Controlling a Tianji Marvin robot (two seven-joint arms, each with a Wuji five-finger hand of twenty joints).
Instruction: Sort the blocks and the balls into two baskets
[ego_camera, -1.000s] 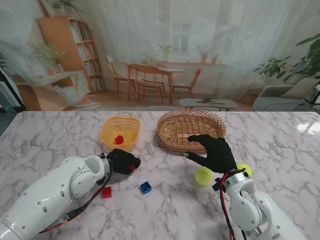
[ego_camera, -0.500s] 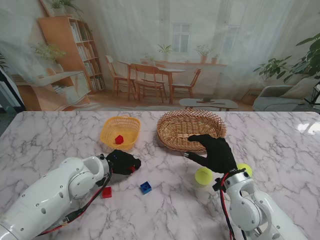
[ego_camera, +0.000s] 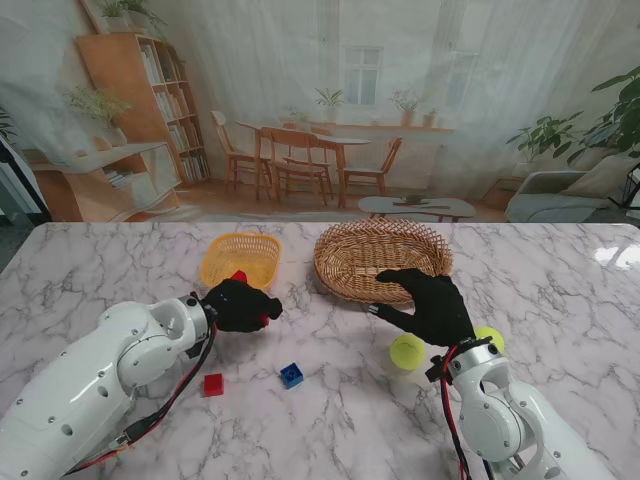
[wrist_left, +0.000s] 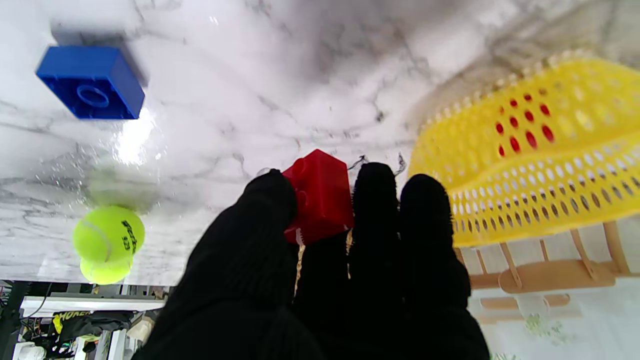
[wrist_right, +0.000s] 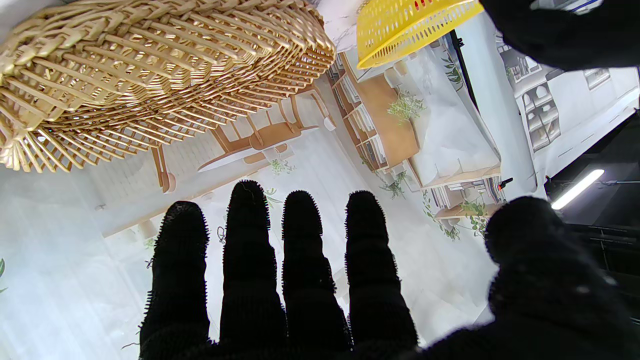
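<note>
Lifted since earlier: left hand (ego_camera: 240, 305), pinching red block (wrist_left: 318, 195) just short of yellow basket (ego_camera: 225, 267) toward far edge. Shallow fingertip hold; could slip. Right hand (ego_camera: 430, 305) spread, holding nothing.

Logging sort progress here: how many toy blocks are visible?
4: one red block in the left hand, one red block inside the yellow basket, a red block and blue block on the table.

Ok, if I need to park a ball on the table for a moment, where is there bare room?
Bare marble lies right of the wicker basket and left of the yellow basket. It is crowded nearer to me: red block, blue block, two tennis balls, and both hands, left hand and right hand.
</note>
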